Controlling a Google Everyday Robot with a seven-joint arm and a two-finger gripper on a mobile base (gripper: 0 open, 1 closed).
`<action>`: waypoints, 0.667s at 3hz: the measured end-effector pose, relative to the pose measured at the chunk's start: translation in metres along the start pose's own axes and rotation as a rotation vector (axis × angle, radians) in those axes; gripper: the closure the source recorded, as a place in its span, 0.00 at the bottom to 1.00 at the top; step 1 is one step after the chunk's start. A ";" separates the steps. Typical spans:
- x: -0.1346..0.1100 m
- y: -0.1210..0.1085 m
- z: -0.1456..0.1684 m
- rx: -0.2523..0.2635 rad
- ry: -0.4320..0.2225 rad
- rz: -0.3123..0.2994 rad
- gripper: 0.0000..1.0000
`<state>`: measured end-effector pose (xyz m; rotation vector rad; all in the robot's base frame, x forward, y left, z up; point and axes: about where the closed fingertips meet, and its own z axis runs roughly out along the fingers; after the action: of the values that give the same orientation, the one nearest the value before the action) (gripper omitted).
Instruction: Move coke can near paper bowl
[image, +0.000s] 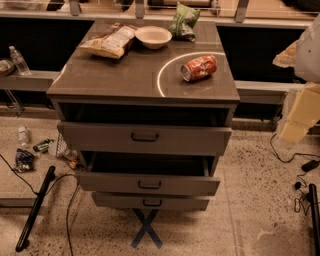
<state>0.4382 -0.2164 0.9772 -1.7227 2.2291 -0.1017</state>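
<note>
The coke can (199, 67) is red with white lettering. It lies on its side on the right part of the cabinet top (125, 75), with its silver top facing left. The paper bowl (153, 36) is off-white and stands upright at the back middle of the top, well apart from the can. My gripper (286, 55) shows as a pale shape at the right edge of the view, off to the right of the cabinet and away from the can. A pale part of my arm (301, 112) hangs below it.
A tan and brown snack bag (110, 41) lies left of the bowl and a green snack bag (183, 21) right of it. The cabinet's drawers (145, 136) stand partly pulled out. Bottles, litter and cables lie on the floor at the left and right.
</note>
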 end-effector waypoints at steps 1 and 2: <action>0.000 -0.006 0.002 0.003 -0.008 -0.005 0.00; -0.001 -0.039 0.018 0.011 -0.048 -0.030 0.00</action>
<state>0.4802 -0.2237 0.9706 -1.7345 2.1653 -0.0775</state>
